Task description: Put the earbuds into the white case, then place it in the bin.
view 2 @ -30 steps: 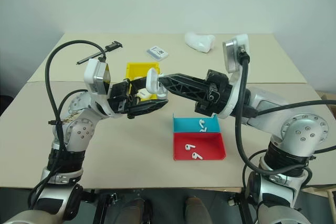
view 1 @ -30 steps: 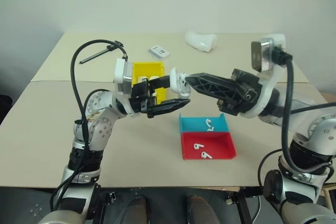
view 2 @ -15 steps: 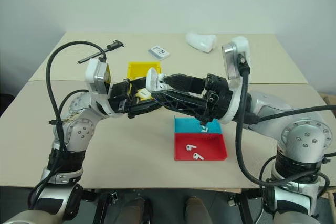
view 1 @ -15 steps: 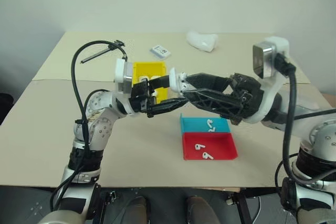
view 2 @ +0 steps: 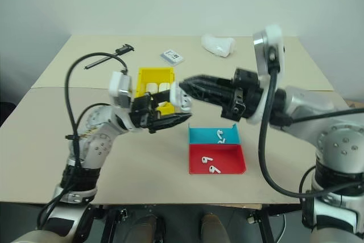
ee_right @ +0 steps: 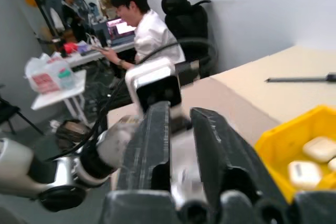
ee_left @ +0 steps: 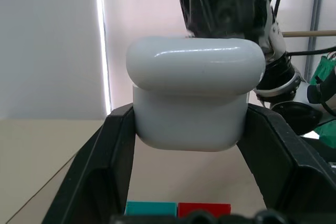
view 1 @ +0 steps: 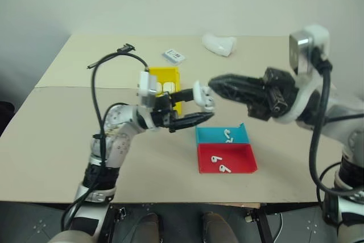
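The small glossy white rounded-square case (ee_left: 194,92) sits upright with its lid open, raised above the table just beside the small bright yellow open-topped plastic bin (view 1: 152,75). Similar white cases (view 2: 152,88) lie inside the bin. Tiny white stemmed earbuds (view 1: 227,136) lie in the blue and red trays, some near, some farther.

Silver-grey jointed arms with round screwed housings; black looping cables; white wrist camera blocks; black ribbed fingers.

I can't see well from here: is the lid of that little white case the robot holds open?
Yes. In the left wrist view the white case sits between the left gripper's fingers with its lid open.
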Available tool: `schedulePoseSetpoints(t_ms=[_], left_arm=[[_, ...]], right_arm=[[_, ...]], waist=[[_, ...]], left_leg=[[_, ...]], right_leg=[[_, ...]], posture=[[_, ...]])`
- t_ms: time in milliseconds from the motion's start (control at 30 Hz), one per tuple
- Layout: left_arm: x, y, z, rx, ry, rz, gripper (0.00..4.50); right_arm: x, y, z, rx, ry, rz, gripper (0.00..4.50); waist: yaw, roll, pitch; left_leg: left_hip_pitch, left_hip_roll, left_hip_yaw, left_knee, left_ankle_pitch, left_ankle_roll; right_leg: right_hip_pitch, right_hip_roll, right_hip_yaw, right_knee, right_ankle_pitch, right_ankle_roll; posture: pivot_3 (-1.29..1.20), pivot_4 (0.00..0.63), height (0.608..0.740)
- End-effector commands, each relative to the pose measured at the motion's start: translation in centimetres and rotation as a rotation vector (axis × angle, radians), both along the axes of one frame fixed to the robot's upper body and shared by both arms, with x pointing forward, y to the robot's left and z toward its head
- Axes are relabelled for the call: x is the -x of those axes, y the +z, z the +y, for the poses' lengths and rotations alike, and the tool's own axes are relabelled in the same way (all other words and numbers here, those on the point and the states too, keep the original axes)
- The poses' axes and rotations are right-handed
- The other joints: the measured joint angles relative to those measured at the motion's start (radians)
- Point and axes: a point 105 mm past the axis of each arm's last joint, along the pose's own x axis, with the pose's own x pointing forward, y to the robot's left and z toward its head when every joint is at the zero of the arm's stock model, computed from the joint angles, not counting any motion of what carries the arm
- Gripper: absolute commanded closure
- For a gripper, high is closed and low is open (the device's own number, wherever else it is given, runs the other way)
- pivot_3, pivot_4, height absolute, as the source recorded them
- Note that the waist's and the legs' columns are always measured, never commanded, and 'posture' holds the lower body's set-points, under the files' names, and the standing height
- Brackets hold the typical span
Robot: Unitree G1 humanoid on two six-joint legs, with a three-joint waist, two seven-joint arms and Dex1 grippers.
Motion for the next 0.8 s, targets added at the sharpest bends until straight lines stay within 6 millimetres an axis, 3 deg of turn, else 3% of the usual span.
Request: schedulePoseSetpoints(t_ms=[33, 200, 433, 667, 800], left_arm=[[-0.2, 0.2, -0.8, -0.007, 0.029, -0.030, 1.72], [-0.4, 0.3, -1.5, -0.017, 0.028, -0.046, 1.72], [-0.8, 0.7, -0.7, 0.001, 0.077, -0.063, 1.72], [-1.0, 1.0, 0.9, 0.024, 0.169, -0.082, 1.72], [-3.3, 1.9, 2.5, 0.087, 0.436, -0.075, 1.72]], right_arm=[[-0.3, 1.0, 0.9, 0.069, -0.004, -0.088, 4.48], [-1.0, -0.1, 2.3, 0.331, 0.017, -0.134, 4.48], [-1.6, -2.2, 0.8, 0.523, -0.013, -0.186, 4.48], [-1.9, -1.2, -1.2, 0.442, -0.076, -0.190, 4.48], [-2.8, 0.6, -2.4, 0.252, -0.227, -0.226, 4.48]], waist=[[-0.001, 0.000, 0.000], [0.001, 0.000, 0.000], [0.005, 0.000, 0.000], [0.001, 0.001, 0.000], [0.003, 0.000, 0.000]], left_leg=[[0.000, 0.000, 0.000, 0.000, 0.000, 0.000], [0.000, 0.000, 0.000, 0.000, 0.000, 0.001], [-0.002, -0.001, 0.001, 0.001, -0.002, 0.004], [-0.001, 0.000, 0.001, 0.001, -0.002, 0.004], [-0.001, 0.000, 0.001, 0.001, -0.002, 0.004]], right_leg=[[0.000, 0.000, 0.000, 0.000, 0.000, 0.000], [-0.001, 0.000, 0.000, 0.000, 0.000, 0.000], [-0.001, -0.002, 0.000, -0.002, 0.000, 0.000], [-0.001, -0.001, 0.001, -0.001, 0.000, 0.000], [-0.001, -0.001, 0.001, 0.000, 0.000, 0.000]], posture=[[0.00, 0.150, 0.740], [0.00, 0.150, 0.740], [0.00, 0.150, 0.740], [0.00, 0.150, 0.740], [0.00, 0.150, 0.740]])
